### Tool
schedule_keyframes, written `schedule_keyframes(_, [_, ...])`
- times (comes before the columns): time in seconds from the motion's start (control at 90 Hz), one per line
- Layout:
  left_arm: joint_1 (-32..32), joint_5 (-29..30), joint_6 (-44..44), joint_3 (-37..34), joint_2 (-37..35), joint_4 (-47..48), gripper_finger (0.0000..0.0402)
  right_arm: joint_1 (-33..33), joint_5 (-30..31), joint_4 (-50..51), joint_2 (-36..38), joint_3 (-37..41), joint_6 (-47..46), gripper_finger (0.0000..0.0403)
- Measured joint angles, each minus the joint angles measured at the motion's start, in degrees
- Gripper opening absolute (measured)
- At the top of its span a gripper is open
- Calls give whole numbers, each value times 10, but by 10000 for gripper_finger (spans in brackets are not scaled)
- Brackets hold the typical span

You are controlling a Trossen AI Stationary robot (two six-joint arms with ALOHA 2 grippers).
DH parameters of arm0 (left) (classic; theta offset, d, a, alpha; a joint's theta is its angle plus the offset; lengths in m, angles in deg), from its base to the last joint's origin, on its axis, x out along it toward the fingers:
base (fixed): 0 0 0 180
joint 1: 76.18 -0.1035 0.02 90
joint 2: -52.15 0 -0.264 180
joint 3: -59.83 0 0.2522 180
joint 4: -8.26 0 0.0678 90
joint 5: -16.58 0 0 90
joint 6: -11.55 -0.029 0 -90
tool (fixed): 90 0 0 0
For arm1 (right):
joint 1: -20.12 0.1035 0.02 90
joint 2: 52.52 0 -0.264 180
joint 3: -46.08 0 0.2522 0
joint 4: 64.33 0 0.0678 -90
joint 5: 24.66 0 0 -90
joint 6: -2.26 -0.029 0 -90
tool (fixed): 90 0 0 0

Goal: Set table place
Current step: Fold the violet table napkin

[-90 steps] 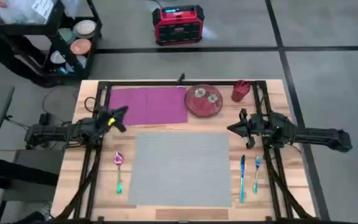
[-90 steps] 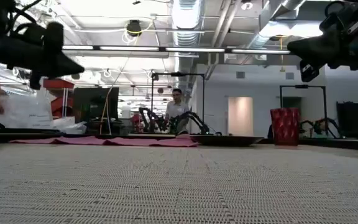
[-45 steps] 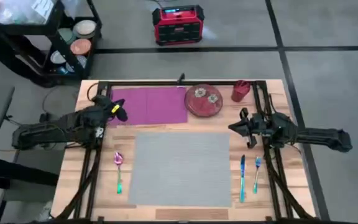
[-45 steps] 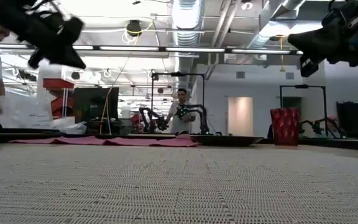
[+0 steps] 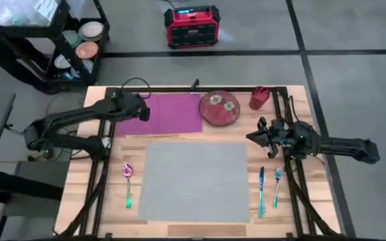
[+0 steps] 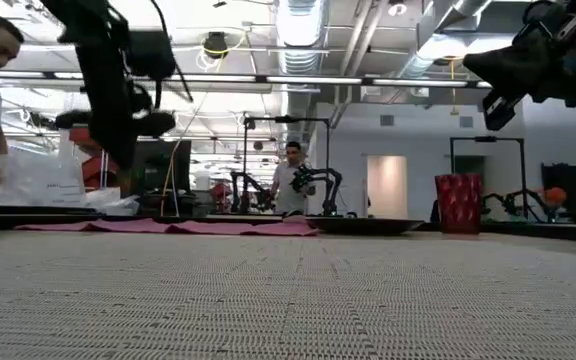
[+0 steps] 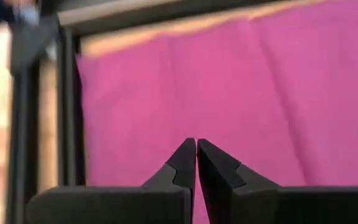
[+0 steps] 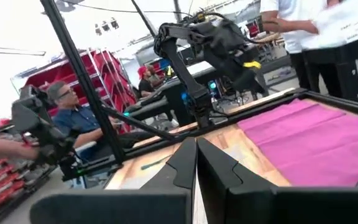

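We recorded the light-wood table (image 5: 76, 175) in the centre of the high view, with the grey placemat (image 5: 194, 181) lying flat across its lower middle and nothing resting on it. Above the placemat, along the upper edge of the table, lay a magenta napkin (image 5: 169, 112), spread flat, and just to its right a round red plate (image 5: 220, 108) with a pale pattern, its rim close to the napkin's edge. Further right, in the upper right of the table, stood a red cup (image 5: 259, 98). Left of the placemat lay a spoon (image 5: 128, 184) with a pink bowl and green handle; right of it lay a blue-handled knife (image 5: 261, 191) and beside that a fork (image 5: 277, 185), both apart from the placemat. The left gripper (image 5: 139, 107) hung over the left end of the napkin, its two fingers pressed together with no gap and nothing between them in the left wrist view (image 7: 196, 154). The right gripper (image 5: 253, 138) waited above the table just off the placemat's upper right corner, its fingers likewise closed tip to tip and empty (image 8: 196, 152). At the upper left of the high view stood a black cart (image 5: 52, 47) holding bowls, and at the top centre a red box (image 5: 191, 25) sat on the floor. In the low view we noted a person (image 6: 288, 180) standing far behind the table.
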Motion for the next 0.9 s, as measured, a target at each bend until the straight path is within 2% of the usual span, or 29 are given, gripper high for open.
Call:
schedule_keyframes(0.267, [-102, -34, -58, -6, -13, -105, 0, 0, -2, 0, 0, 0, 0, 0])
schedule_keyframes(0.356, [-135, -68, -84, -6, -16, -126, 11, 0, -2, 0, 0, 0, -1, 0])
schedule_keyframes(0.5, [-165, -125, -133, -6, -11, -151, 51, 0, -2, 0, 0, 0, -1, 0])
schedule_keyframes(0.756, [-176, -128, -140, -6, 31, -127, 141, 0, -2, 0, 0, 0, -1, 0])
schedule_keyframes(0.9, [-176, -148, -110, -7, 64, -122, 169, 0, -2, 0, 0, 0, -1, 0])
